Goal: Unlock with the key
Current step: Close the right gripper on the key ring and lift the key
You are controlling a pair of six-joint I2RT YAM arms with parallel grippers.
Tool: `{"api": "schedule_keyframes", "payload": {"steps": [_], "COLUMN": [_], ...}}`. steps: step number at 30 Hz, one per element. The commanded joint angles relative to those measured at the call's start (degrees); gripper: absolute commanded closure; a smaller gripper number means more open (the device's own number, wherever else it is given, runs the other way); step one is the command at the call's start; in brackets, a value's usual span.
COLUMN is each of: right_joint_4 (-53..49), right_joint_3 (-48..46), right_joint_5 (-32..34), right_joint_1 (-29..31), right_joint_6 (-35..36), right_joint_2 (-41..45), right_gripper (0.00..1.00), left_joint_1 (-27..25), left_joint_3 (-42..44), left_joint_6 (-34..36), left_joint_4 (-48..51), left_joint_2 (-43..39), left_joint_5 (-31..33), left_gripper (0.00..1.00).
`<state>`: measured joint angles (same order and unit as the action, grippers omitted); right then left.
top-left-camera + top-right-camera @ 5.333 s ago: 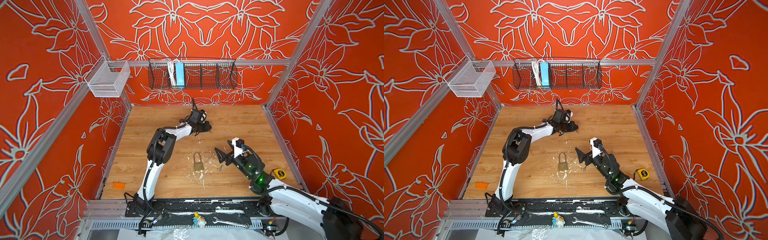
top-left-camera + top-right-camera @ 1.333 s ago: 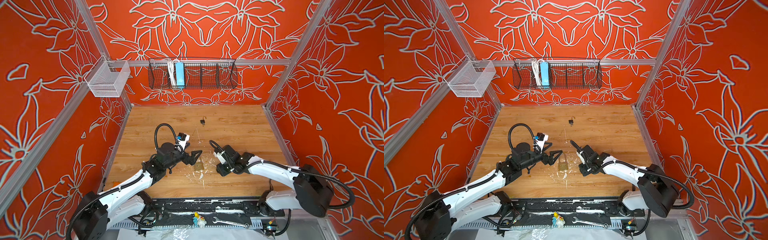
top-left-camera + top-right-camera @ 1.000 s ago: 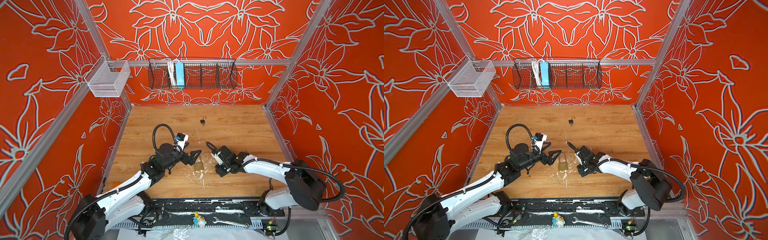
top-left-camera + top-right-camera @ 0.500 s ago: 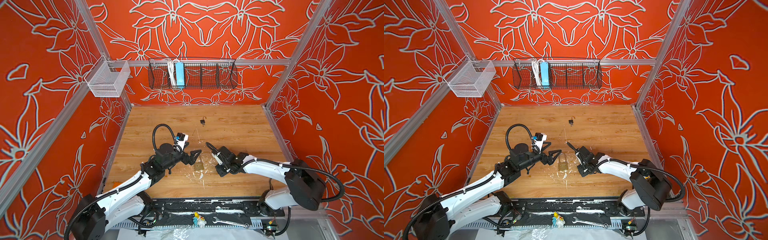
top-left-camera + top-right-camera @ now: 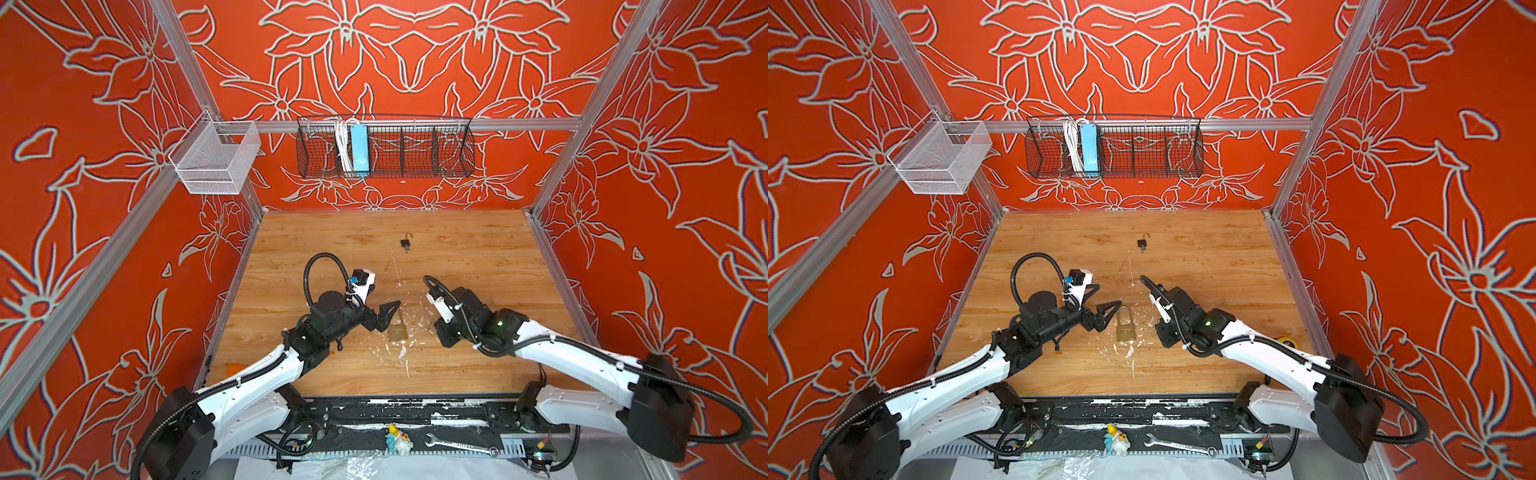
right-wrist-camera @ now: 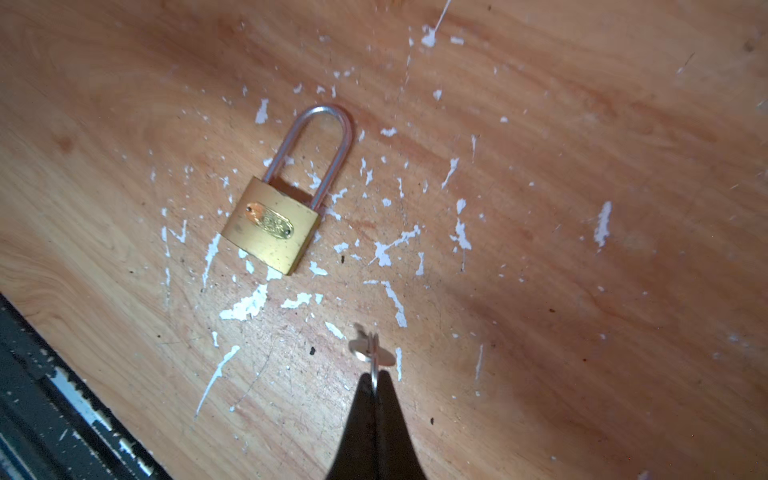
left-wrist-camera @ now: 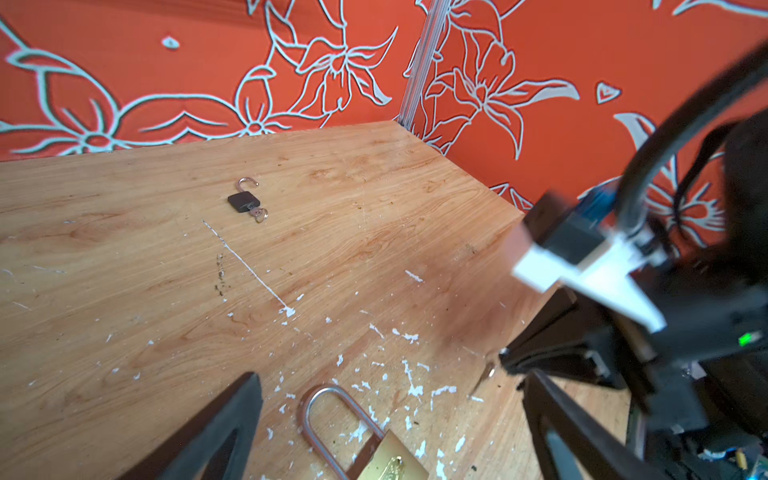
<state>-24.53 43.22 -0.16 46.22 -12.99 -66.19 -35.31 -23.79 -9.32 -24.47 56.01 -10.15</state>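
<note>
Right, status from my end: right claw [image 6: 376, 384] is clenched on the key [image 6: 371, 353], pinched at the very fingertips. The key sticks out just past the tips, edge-on to the wrist camera, so I can't read which way the blade faces, and I can't tell if it touches the table [image 5: 478, 257]

Brass padlock [image 6: 270, 226] lies flat on the wood a little ahead of that claw and off to one side, apart from the key. Its body is nearer the claw, with the shackle pointing away and looking seated in the body

Left claw [image 7: 395, 376] is released, jaws wide. The padlock lies on the table well below its two fingers [image 7: 247, 395], and I see no contact

From above, the padlock lies between the two claws, just beside the left one

Small black padlock [image 7: 244, 199], shackle swung open with a key in it, lies well beyond both claws
</note>
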Motion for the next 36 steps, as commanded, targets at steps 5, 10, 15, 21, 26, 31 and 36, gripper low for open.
{"api": "schedule_keyframes", "payload": {"steps": [5, 10, 15, 21, 26, 31, 36], "right_joint_4": [-7.10, 0.48, 18.37, 19.44, 20.75, 21.29, 21.19], "right_joint_3": [15.97, 17.53, 5.17, 2.44, -0.49, -2.47, -2.64], "right_joint_5": [4.67, 9.22, 13.06, 13.35, 11.23, 11.33, 10.78], "right_joint_1": [0.01, 0.02, 0.03, 0.01, 0.02, 0.01, 0.04], "right_joint_6": [3.81, 7.15, 8.15, 8.06, 7.18, 7.19, 7.11], "right_joint_2": [-5.62, -9.12, -5.29, -1.37, 2.36, 5.29, 5.94], "right_gripper": [1.00, 1.00, 1.00, 1.00, 1.00, 1.00, 1.00], "left_joint_1": [-0.02, -0.02, -0.07, -0.12, -0.11, -0.15, -0.11], "left_joint_3": [4.25, 5.57, 6.00, 5.38, 3.99, 3.03, 1.78], "left_joint_6": [4.74, 7.24, 8.53, 8.57, 7.98, 5.37, 3.87], "left_joint_4": [-13.06, -16.81, -19.92, -19.57, -20.71, -23.60, -22.25], "left_joint_2": [0.07, 3.60, 5.50, 6.60, 11.06, 14.89, 16.01], "left_joint_5": [0.32, -2.09, -1.65, -2.60, -5.04, -9.27, -11.68], "left_gripper": [0.01, 0.00, 0.00, 0.00, 0.11, 0.16, 0.17]}}
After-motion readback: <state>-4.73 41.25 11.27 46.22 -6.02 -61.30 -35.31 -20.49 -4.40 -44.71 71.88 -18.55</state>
